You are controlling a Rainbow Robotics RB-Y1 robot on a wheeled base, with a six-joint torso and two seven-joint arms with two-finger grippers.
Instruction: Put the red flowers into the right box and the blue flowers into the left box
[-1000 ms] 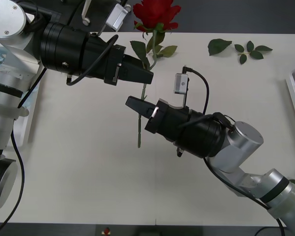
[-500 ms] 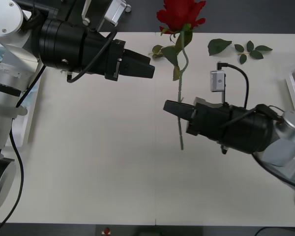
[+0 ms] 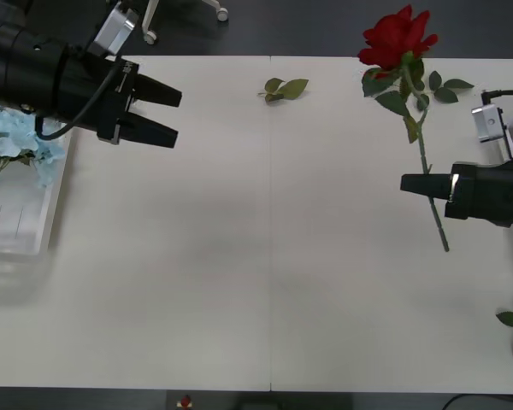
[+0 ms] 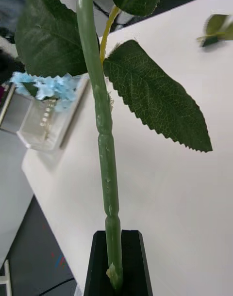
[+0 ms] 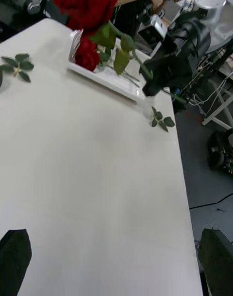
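Note:
My right gripper [image 3: 408, 183] is shut on the lower stem of a red flower [image 3: 398, 37] and holds it above the table's right side, bloom toward the far edge. The right wrist view shows the black fingertips [image 4: 115, 269] clamped on the green stem [image 4: 104, 131]. In the left wrist view the right box [image 5: 108, 81] lies beyond, with a red flower [image 5: 87, 56] in it. My left gripper [image 3: 178, 120] hangs open and empty over the table's left part. Blue flowers [image 3: 15, 139] lie in the left box [image 3: 36, 246] at the left edge.
Loose green leaf sprigs lie on the table: one at the far middle [image 3: 284, 88], one behind the held rose [image 3: 445, 85], one at the near right edge [image 3: 512, 319]. The table's wide middle is bare white.
My right arm has carried the rose from the table's middle far to the right. My left arm has drawn back to the left, uncovering the blue flowers in the left box.

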